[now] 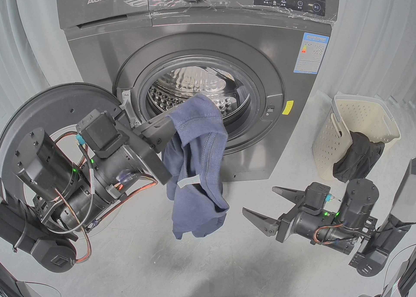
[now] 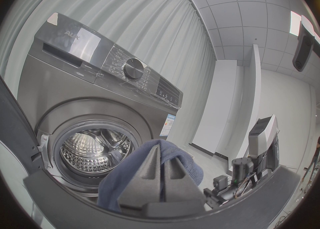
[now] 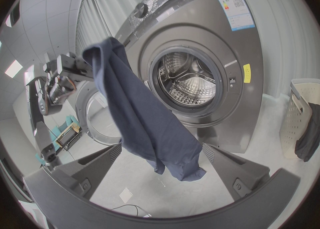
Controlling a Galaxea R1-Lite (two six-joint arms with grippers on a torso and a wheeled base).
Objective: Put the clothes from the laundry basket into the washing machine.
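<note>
The left gripper (image 2: 162, 166) pinches a blue shirt (image 1: 197, 168) by its top; it hangs straight down, just before the open drum (image 1: 195, 90). The right gripper (image 1: 260, 200) gapes wide, lower.

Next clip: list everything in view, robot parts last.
washing machine: one, dark grey, centre
door: one, dark grey, open toward robot's left
shirt: one, navy, hanging from left claw before the drum opening
laundry basket: one, cream, floor right of machine
garment: one, black, draped over basket rim
curtain: one, pale grey, behind machine
left claw: one, black, shut on shirt
right claw: one, black, open, low right
</note>
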